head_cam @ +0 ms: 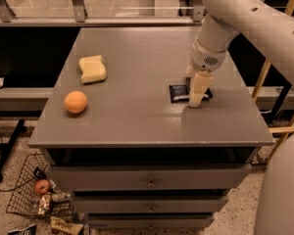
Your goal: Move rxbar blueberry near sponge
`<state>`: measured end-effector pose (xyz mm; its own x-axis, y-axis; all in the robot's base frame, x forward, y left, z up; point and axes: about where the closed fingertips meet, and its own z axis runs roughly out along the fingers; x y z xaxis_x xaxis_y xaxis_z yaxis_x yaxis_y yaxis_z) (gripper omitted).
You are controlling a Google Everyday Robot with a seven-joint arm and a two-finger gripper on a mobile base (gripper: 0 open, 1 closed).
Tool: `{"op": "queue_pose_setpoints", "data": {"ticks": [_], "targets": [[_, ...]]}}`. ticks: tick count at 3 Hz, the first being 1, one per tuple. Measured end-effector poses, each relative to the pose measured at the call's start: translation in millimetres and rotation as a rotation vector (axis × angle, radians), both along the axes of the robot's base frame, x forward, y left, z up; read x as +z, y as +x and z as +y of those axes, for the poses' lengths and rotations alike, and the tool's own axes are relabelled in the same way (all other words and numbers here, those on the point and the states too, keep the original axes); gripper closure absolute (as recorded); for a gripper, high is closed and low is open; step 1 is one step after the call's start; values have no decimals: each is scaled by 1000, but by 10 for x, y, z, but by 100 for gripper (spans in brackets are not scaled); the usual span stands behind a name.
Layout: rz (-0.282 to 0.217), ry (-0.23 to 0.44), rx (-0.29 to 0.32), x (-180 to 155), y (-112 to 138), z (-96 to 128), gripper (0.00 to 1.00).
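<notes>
Tabletop of a grey drawer cabinet (137,126), seen from above and in front, with three loose things on it. One rxbar blueberry (179,92) – a flat dark-blue packet – lies right of centre. One pale yellow sponge (92,68) sits on the far left part of the top, well apart from the bar. One round orange fruit (75,102) rests nearer the front left edge, near the sponge but not touching it.

One white robot arm (245,18) reaches in from the upper right. Its single gripper (195,101) points straight down, its tip at the tabletop and over the right end of the bar – whether it is apart or closed on the bar cannot be told.

On the floor at lower left stands one wire basket (19,199) holding one red apple (41,186) and some snack packets.
</notes>
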<state>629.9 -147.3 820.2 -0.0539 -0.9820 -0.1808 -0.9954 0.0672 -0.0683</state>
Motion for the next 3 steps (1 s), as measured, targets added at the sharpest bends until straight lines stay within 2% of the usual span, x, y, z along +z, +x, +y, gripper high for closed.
{"op": "queue_pose_setpoints", "data": {"ticks": [3], "targets": [[-12,0,-1,104,18,-12,95]]}}
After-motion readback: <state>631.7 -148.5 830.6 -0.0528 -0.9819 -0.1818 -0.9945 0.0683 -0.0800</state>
